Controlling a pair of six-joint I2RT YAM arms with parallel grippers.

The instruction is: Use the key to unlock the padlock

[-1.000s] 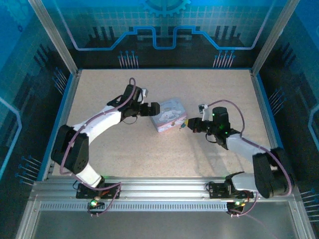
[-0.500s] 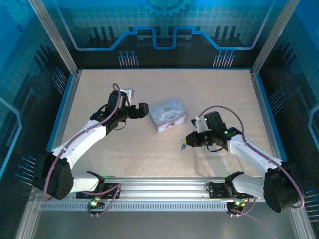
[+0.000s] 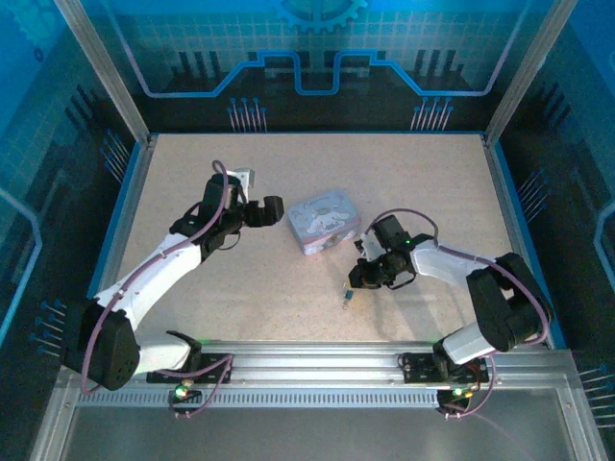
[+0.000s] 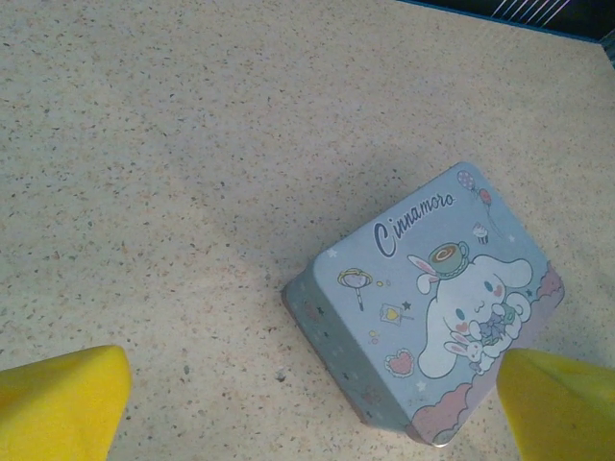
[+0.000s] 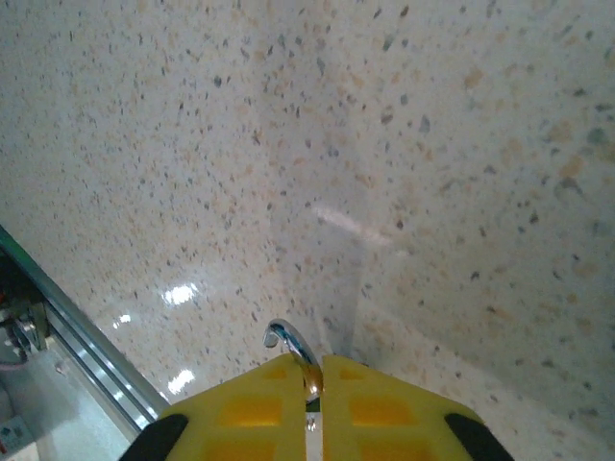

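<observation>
right pincer [image 5: 314, 373] | padlock [image 5: 296, 348] | shackle pinched between closed tips

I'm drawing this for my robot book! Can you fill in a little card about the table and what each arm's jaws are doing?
table: speckled beige
tin: blue Cinnamoroll cartoon tin, lying flat, lid up
left jaws: wide open, facing the tin, not touching it
right jaws: nearly shut, low over the table
padlock: shiny shackle pokes out between the right jaws
</observation>
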